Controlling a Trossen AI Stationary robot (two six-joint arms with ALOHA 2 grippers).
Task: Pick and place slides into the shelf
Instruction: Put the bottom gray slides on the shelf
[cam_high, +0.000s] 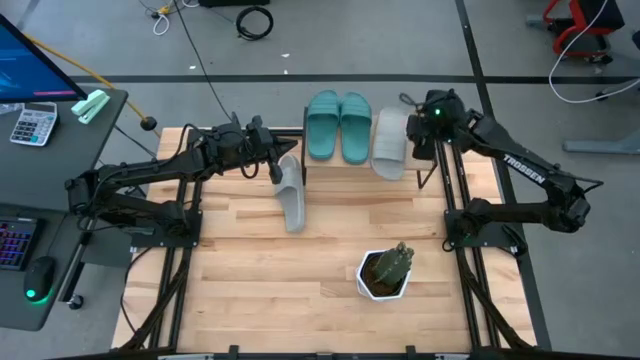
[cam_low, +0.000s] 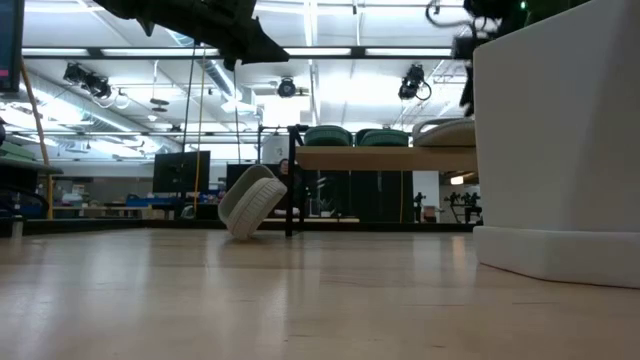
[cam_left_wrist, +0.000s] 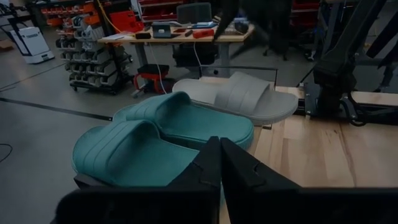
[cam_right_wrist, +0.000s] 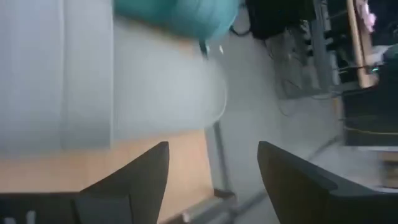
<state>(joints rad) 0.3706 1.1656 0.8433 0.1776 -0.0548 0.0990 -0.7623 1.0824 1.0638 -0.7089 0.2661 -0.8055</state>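
Two teal slides (cam_high: 338, 125) and one grey slide (cam_high: 390, 143) lie side by side on the shelf (cam_high: 330, 166) at the table's far edge. A second grey slide (cam_high: 291, 193) stands tilted on one long edge on the table beside the shelf's left leg (cam_low: 290, 180). My left gripper (cam_high: 277, 163) is shut and empty. It hangs well above that slide (cam_low: 250, 200) and level with the shelf's left end. My right gripper (cam_high: 420, 128) is open above the right end of the shelf, beside the grey slide (cam_right_wrist: 93, 74), and touches nothing.
A white pot with a green plant (cam_high: 385, 272) stands on the table at the near right and fills the right of the low view (cam_low: 560, 140). A desk with a calculator (cam_high: 34, 124) stands off the table's left side.
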